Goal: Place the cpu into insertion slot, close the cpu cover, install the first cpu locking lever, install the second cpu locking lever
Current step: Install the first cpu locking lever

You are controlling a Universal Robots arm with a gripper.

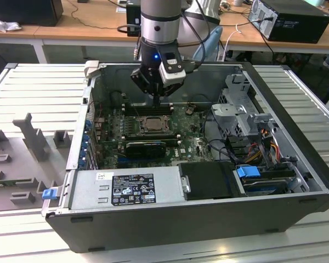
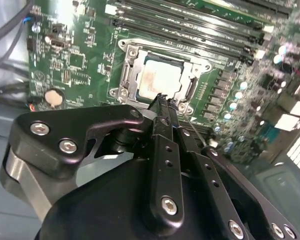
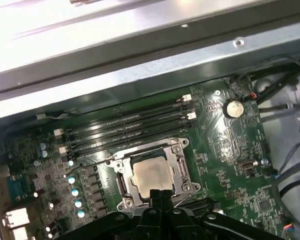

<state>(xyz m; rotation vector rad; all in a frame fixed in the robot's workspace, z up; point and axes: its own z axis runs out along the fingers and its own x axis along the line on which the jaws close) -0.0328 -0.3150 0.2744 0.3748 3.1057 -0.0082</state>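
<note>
From the exterior view I see my gripper [image 1: 156,97] hanging inside the open computer case [image 1: 296,181], just above the motherboard [image 1: 197,143], with the insertion slot [image 1: 152,124] directly below its tips.

In the second wrist view the fingers [image 2: 162,107] are pressed together with nothing between them. The cpu [image 2: 161,81] already lies flat in the socket just beyond the tips, and the cpu cover [image 2: 157,60] is down around it.

In the first wrist view the shut tips [image 3: 161,192] sit at the chip's near edge, the RAM slots [image 3: 125,131] lying beyond the socket.
</note>
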